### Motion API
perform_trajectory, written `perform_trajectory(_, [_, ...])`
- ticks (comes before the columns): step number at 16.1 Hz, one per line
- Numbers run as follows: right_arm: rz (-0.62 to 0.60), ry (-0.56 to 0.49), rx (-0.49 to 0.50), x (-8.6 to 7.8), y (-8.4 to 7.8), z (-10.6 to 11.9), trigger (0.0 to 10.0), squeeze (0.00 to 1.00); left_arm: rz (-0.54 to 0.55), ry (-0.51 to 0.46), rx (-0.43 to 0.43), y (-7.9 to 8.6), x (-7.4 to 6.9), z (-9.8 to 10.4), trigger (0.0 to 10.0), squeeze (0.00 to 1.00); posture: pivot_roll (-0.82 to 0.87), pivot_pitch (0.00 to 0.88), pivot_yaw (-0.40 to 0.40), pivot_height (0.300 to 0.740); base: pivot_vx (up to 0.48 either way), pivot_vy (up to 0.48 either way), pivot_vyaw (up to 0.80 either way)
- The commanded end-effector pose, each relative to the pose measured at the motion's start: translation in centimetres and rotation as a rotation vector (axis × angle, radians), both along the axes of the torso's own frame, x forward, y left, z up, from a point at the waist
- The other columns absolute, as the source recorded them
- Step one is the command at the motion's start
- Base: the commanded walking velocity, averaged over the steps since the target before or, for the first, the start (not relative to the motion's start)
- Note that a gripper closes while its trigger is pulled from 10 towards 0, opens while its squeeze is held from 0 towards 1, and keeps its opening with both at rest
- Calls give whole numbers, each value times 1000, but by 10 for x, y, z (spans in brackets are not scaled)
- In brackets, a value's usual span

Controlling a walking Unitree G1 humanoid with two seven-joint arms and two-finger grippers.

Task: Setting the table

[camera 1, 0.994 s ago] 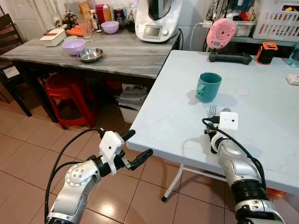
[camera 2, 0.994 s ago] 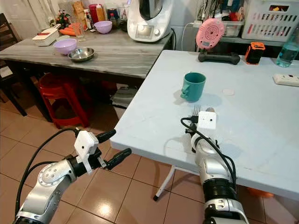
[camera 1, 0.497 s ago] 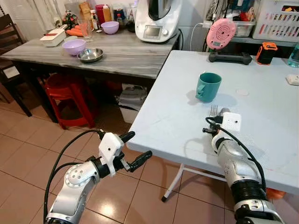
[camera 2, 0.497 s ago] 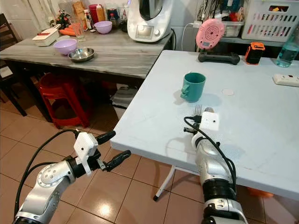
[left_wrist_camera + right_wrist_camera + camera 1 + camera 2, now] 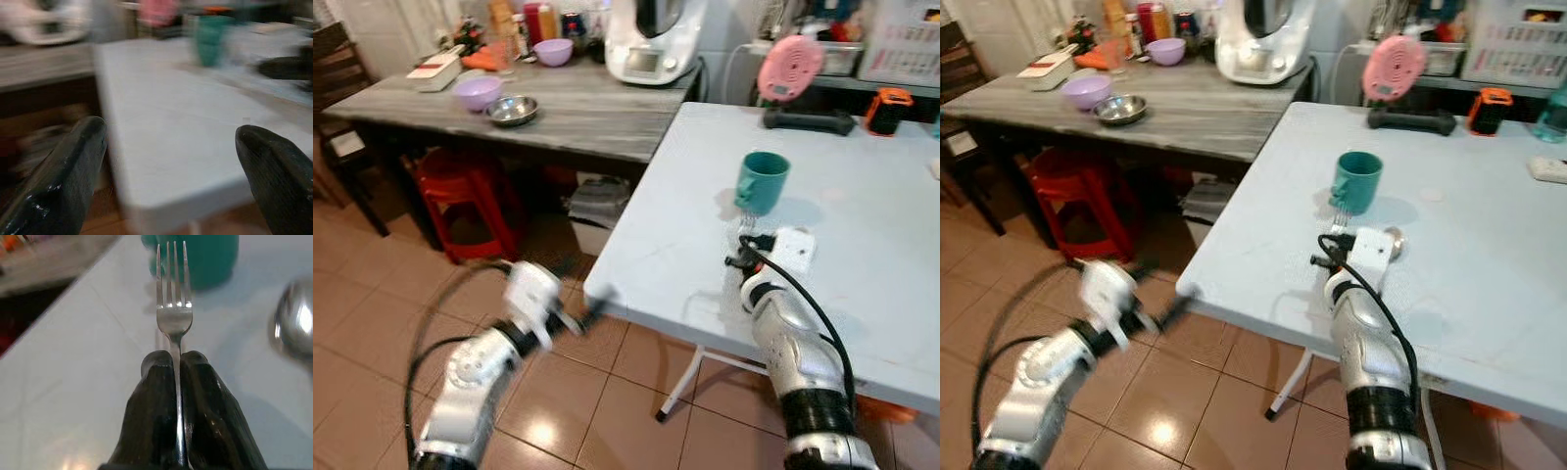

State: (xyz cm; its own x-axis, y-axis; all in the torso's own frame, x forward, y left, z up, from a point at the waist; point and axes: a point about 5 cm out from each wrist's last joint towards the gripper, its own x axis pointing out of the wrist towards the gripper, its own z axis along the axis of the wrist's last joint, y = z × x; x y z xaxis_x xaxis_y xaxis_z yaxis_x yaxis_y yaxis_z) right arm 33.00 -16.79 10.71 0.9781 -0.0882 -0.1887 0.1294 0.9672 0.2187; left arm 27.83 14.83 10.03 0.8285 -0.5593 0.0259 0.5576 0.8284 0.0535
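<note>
The right gripper [image 5: 176, 363] was clamped on the handle of a fork [image 5: 173, 313], a shiny steel one with four tines pointing toward the teal mug [image 5: 763, 181], held low over the white table [image 5: 862, 264] with a spoon [image 5: 294, 330] close beside it. The left gripper [image 5: 171, 171], blurred, hung with its fingers spread wide just off the table's near edge.
</note>
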Motion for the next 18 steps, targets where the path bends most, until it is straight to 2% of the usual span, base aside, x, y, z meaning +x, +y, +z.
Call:
perform_trajectory(1, [10,-81,-24,-5,4,13,0,0,131,7,2,12,10,2,10000,0,4,0,44,740,0,0,0])
perform_trajectory(3, [-10,-133,-23,-18,2,18,353,0,250,10,11,20,17,2,10000,0,-3,0,42,740,0,0,0])
perform_trajectory(4, [-16,-148,-33,-23,2,19,2196,0,266,19,-2,21,18,1,10000,0,-5,0,42,740,0,0,0])
perform_trajectory(5, [-34,-182,-57,-34,0,21,10000,0,291,39,-41,22,20,0,10000,0,-12,0,45,740,0,0,0])
perform_trajectory(6, [-47,-195,-71,-41,-2,21,10000,0,298,67,-82,21,22,-1,10000,0,-17,0,47,740,0,0,0])
perform_trajectory(9, [-76,-144,-60,-51,-5,10,10000,0,279,42,-68,15,24,0,10000,0,-26,0,55,740,0,0,-267])
perform_trajectory(18, [-52,-151,-64,-49,1,10,10000,0,289,37,-79,17,26,1,10000,0,-8,0,53,740,0,408,-744])
